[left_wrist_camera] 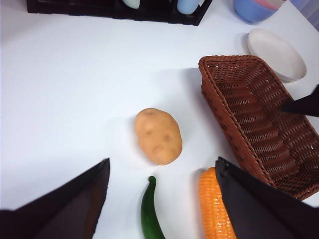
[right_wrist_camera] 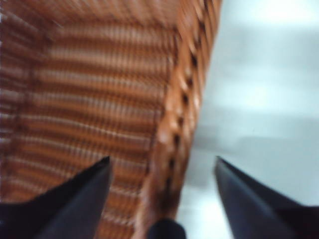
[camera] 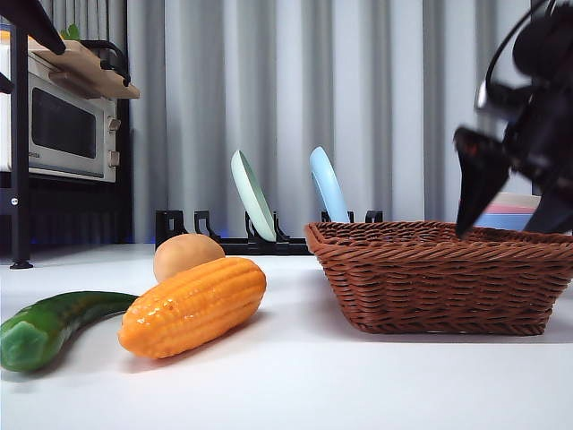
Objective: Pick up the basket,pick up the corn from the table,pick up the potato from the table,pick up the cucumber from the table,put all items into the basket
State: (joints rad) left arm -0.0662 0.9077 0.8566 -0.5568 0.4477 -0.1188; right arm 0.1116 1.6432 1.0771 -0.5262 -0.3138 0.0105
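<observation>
The brown woven basket (camera: 430,287) stands on the white table (camera: 358,385) at the right. My right gripper (camera: 506,224) hangs open over the basket's right part; in the right wrist view one side wall of the basket (right_wrist_camera: 174,114) runs up between the jaws of the right gripper (right_wrist_camera: 162,162), blurred. The orange corn (camera: 192,306), tan potato (camera: 185,254) and green cucumber (camera: 49,327) lie together at the left. My left gripper (left_wrist_camera: 162,162) is open high above them, over the potato (left_wrist_camera: 158,135), cucumber (left_wrist_camera: 149,214) and corn (left_wrist_camera: 214,211).
A microwave (camera: 63,125) on a dark rack stands at the far left. At the back, a black dish rack holds a green plate (camera: 252,197) and a blue plate (camera: 329,186). A white bowl (left_wrist_camera: 276,52) and stacked bowls (left_wrist_camera: 256,9) sit beyond the basket (left_wrist_camera: 249,114).
</observation>
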